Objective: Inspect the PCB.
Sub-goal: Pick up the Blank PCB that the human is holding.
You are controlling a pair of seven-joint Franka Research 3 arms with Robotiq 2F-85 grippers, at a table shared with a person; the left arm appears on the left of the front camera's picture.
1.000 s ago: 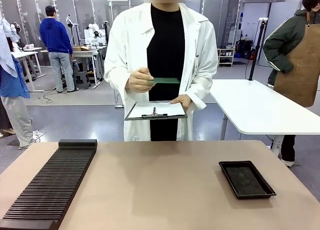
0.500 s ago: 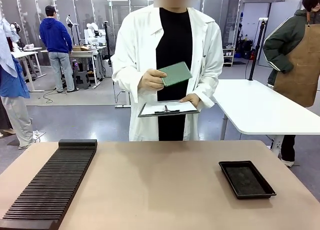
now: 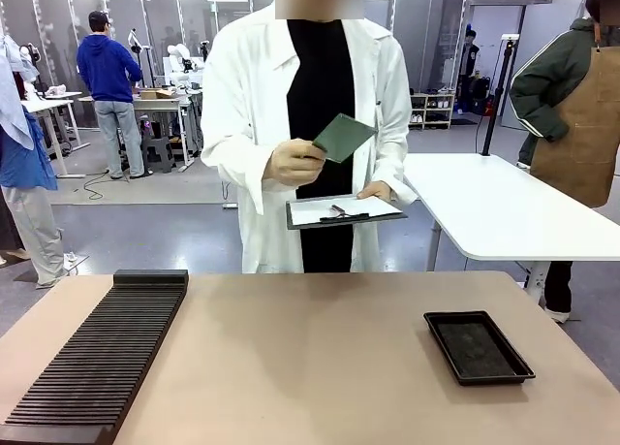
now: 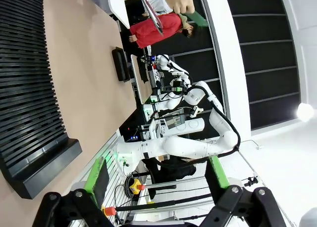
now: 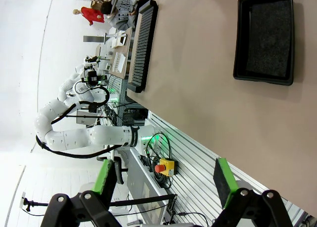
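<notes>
Beige tabletop (image 3: 310,358) stretched from the robot's side to a person (image 3: 242,96) in a white lab coat standing just beyond its far edge, with an open workshop of white tables and other people farther back. Along the left edge lay a long black slotted rack (image 3: 102,353), reaching from the near left corner most of the way toward the far edge. Near the right edge, roughly midway between near and far, sat a shallow black tray (image 3: 478,347), lying flat and well apart from the rack, with bare tabletop between them. The PCB (image 3: 343,137) was off the tabletop altogether: the person held it in the air at chest height beyond the far edge. It was gripped at its lower side by one hand (image 3: 294,163) and tilted so that one corner pointed up and a dull grey-green face turned toward the robot. Below it and apart from it, the other hand (image 3: 376,190) supported a clipboard (image 3: 345,211) bearing white paper, held roughly level. In the left wrist view the left gripper (image 4: 157,170) had its green-padded fingers spread wide with nothing between them, by the tabletop's near edge. In the right wrist view the right gripper (image 5: 164,180) likewise stood spread wide and held nothing, also by the near edge.
</notes>
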